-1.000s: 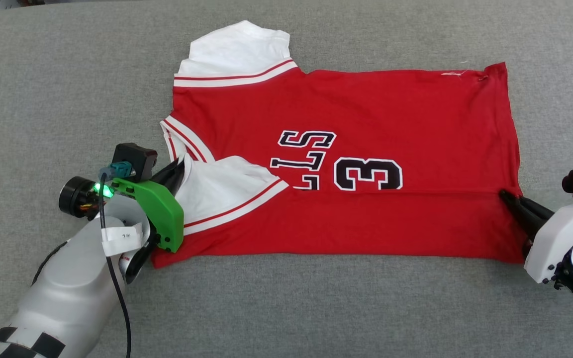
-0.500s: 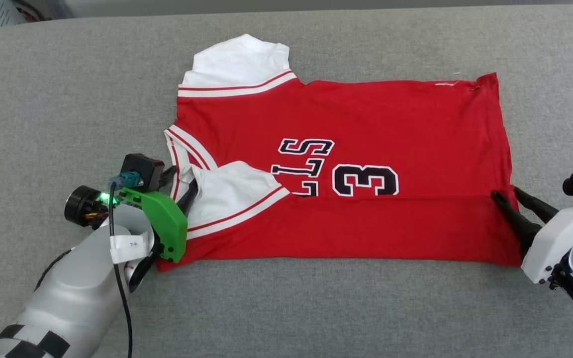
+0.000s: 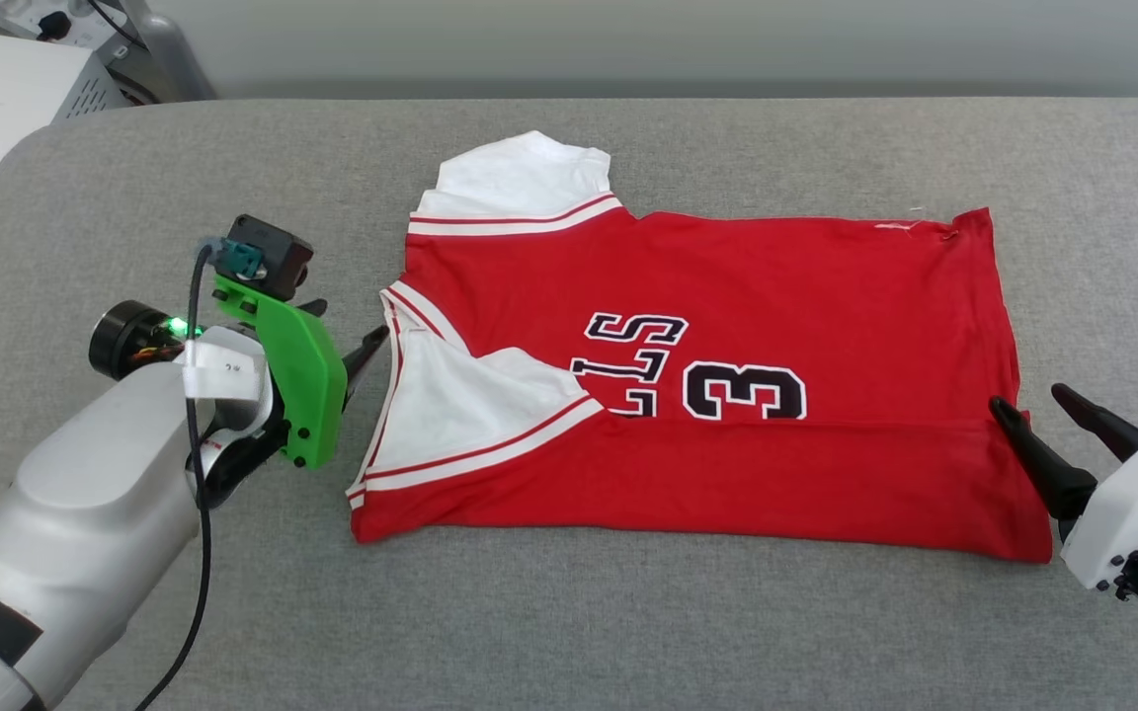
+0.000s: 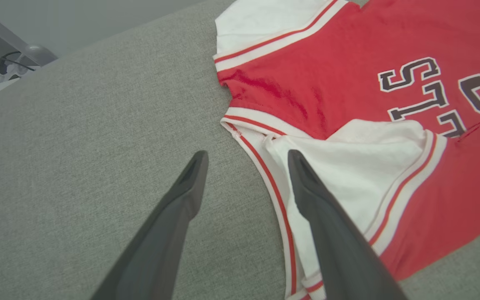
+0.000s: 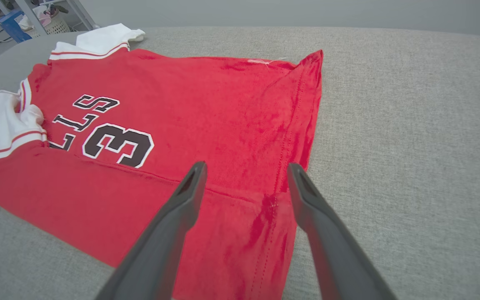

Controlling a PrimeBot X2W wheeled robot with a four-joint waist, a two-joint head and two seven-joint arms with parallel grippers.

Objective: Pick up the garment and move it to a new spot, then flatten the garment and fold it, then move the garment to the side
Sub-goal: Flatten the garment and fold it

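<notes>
Left hand (image 3: 347, 326) and right hand (image 3: 1030, 399) have just let go, fingers spread and empty, at either end of the garment (image 3: 727, 296), which lies flat on the tabletop (image 3: 628, 632) with its near edge folded over; first fold apparently set.

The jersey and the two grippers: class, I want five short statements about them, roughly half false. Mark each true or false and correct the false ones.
1. The garment lies on the grey surface with its near edge folded up over part of the lettering. True.
2. The left gripper clamps a white sleeve. False: its jaws stand open by the collar end.
3. The right gripper is open at the hem end. True.
4. The chest number is 8. False: it is 3.
5. Both sleeves stick outwards. False: the near sleeve is folded in over the red body, while the far sleeve sticks out.
</notes>
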